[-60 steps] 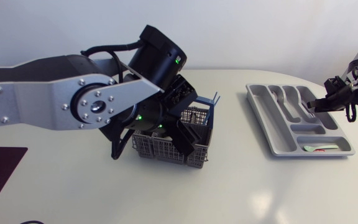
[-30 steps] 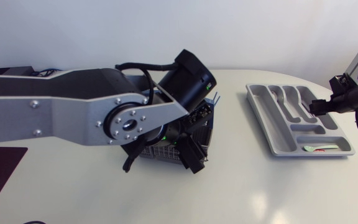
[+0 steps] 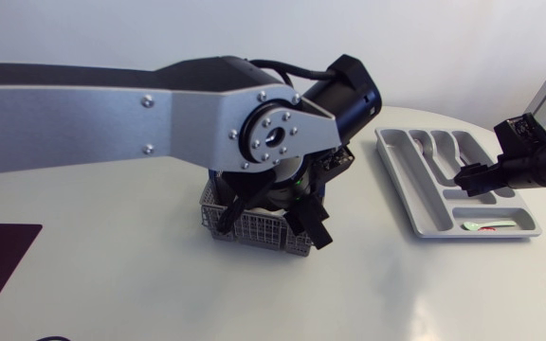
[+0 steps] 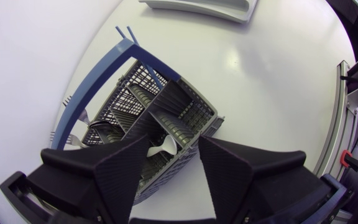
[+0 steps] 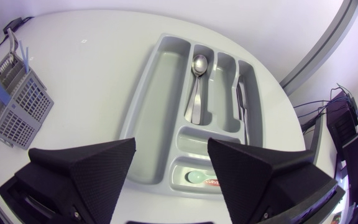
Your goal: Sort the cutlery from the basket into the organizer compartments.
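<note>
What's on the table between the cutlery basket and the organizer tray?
Nothing: bare table separates the basket from the organizer, clearest in the right wrist view.

L gripper (image 4: pixel 174 148) is held open over grey basket (image 4: pixel 138 99) w/ blue handle (image 4: pixel 98 78); organizer (image 4: pixel 204 7) is seen well beyond.

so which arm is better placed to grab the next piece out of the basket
Left, I'd say. The left gripper is open directly above the basket, aimed into its compartments. The right gripper is open over the organizer, well away from the basket.
</note>
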Controlling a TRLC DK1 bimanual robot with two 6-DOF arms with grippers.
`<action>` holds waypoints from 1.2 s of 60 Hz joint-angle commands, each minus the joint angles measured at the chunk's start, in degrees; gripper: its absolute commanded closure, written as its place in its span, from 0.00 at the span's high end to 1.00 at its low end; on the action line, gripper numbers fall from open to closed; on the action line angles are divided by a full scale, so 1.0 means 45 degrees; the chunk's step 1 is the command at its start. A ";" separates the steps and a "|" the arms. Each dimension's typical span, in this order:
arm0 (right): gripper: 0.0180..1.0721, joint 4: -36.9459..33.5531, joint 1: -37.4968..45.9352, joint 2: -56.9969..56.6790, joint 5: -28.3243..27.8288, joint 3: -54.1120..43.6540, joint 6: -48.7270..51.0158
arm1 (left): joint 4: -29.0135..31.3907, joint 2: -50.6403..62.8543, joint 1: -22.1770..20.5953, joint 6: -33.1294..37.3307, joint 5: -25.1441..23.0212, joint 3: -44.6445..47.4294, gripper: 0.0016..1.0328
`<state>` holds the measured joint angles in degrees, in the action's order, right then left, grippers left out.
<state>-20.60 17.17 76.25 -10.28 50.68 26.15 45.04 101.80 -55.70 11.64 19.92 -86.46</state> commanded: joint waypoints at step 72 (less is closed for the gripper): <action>0.83 -0.1301 -0.1999 -0.3702 0.0430 -0.2355 -0.0694 | 0.1633 0.2769 0.0328 -0.1043 0.1413 -0.1667 0.45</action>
<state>-25.61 8.56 60.58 -8.73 41.17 23.97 51.18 111.96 -54.43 8.54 25.91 -92.44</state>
